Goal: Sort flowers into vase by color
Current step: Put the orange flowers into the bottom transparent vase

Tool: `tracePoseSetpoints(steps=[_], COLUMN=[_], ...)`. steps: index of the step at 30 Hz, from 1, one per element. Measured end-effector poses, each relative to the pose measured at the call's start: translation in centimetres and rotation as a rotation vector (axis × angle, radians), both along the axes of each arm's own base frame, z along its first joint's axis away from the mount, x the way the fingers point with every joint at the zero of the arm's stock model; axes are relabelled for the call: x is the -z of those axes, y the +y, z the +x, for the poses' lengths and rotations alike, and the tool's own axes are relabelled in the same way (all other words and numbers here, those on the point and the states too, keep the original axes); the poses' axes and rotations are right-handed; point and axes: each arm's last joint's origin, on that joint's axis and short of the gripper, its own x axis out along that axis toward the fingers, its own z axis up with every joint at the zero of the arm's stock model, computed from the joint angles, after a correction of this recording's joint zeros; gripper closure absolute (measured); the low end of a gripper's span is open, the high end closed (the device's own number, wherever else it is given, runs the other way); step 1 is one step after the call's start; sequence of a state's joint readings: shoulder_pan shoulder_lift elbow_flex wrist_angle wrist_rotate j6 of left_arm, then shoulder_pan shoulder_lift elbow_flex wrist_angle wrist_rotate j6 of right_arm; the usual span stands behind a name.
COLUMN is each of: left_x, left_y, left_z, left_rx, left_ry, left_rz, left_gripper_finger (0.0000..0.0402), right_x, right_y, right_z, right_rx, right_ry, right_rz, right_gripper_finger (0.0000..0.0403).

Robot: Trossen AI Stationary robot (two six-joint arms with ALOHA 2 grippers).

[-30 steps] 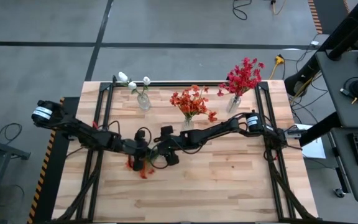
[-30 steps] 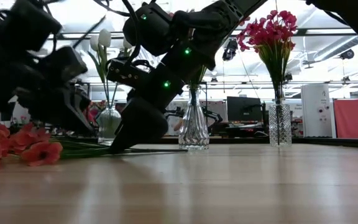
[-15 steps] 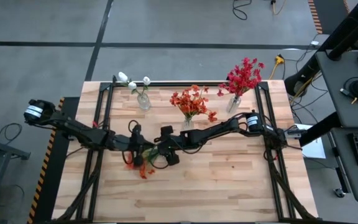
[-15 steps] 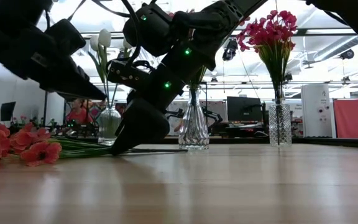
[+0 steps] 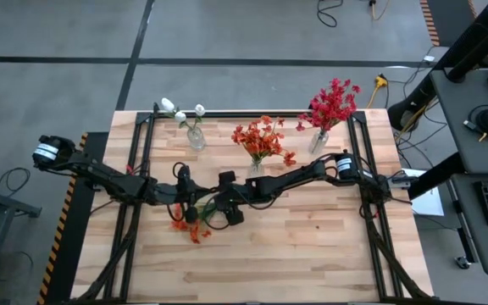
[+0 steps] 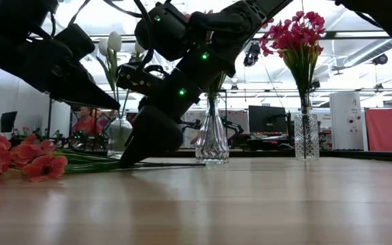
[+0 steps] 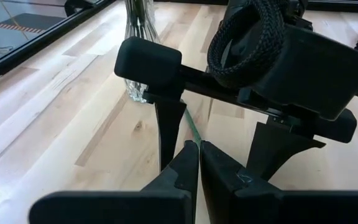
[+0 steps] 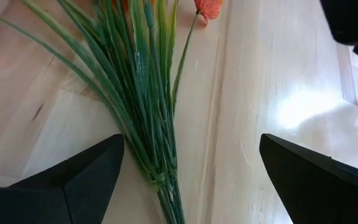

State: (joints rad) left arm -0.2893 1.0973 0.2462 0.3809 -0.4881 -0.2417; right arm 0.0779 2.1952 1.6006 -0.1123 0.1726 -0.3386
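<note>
A loose spray with red-orange blooms [image 5: 190, 227] lies flat on the table, its green stems [image 8: 145, 118] running toward my right gripper. My right gripper [image 5: 216, 208] is open and low at the table. Its fingers [image 8: 73, 180] stand on either side of the stem bunch, apart from it. My left gripper [image 7: 198, 148] is shut and hangs tipped downward above the spray [image 6: 22, 160], clear of the table. The thin stem [image 7: 189, 121] shows beyond its tips. Three glass vases stand at the far side, holding white [image 5: 195, 135], orange [image 5: 257, 165] and crimson [image 5: 318, 142] flowers.
The three vases [image 6: 120, 133] [image 6: 211, 139] [image 6: 305, 136] stand in a row behind the arms. Black frame rails [image 5: 134, 203] run along the table's left and right sides. Bare wood [image 5: 312, 246] stretches across the near half.
My left gripper has risen off the table, drawn back a little toward the left edge and tipped up nearer level, mostly in the first half second. The spray and my right gripper have stayed where they were.
</note>
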Motion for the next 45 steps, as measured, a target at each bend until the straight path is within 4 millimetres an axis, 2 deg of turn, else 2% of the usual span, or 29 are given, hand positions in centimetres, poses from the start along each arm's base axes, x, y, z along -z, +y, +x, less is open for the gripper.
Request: tracePoseSetpoints(steps=[21, 30, 35, 45], left_x=[-1.1, -1.2, -1.2, -1.2], left_y=[0.2, 0.2, 0.2, 0.2], left_z=[-0.3, -0.4, -0.4, -0.4], left_rx=[-0.039, -0.040, -0.040, -0.040], left_ry=[-0.069, -0.076, -0.077, -0.077], left_rz=[-0.016, -0.018, -0.018, -0.018], left_gripper_finger=[0.0402, 0.0402, 0.0402, 0.0402], right_x=[0.1, 0.2, 0.4, 1.5], right_y=[-0.2, -0.1, 0.0, 0.1], right_z=[-0.1, -0.2, -0.3, -0.3], right_rx=[0.019, -0.010, -0.013, -0.017], right_ry=[0.015, 0.029, 0.051, 0.076], right_rz=[0.016, 0.090, 0.130, 0.158], right_gripper_finger=[0.0036, 0.0041, 0.0077, 0.0203])
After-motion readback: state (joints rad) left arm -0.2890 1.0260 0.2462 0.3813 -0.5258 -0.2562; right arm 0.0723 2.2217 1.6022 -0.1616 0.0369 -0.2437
